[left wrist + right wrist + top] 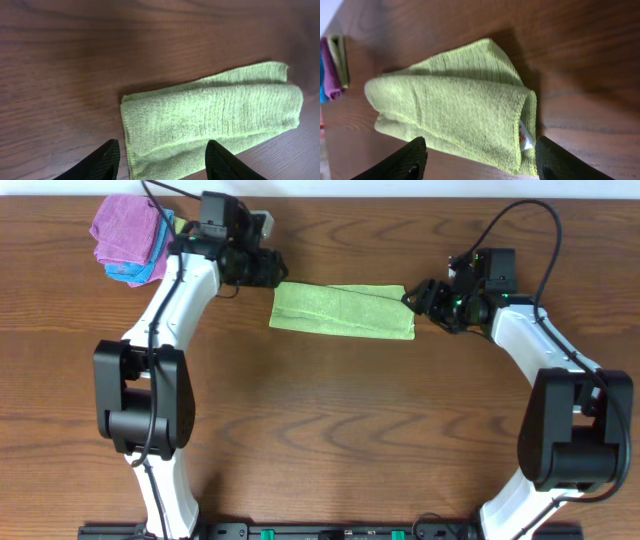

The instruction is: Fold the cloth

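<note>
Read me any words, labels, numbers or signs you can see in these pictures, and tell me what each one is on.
No text here can be read.
White tag at the corner of the green cloth: a red mark shows on it, too small and blurred to read.
No other writing shows in any view.

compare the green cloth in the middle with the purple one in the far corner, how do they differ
Colour: the green cloth is lime, the purple cloth is magenta.
Pose: the green cloth lies folded flat in a long strip, the purple cloth is folded on top of a stack.
Company: the green cloth lies alone on bare wood, the purple cloth sits on a light-blue cloth.
Both are soft cloths on the table.
</note>
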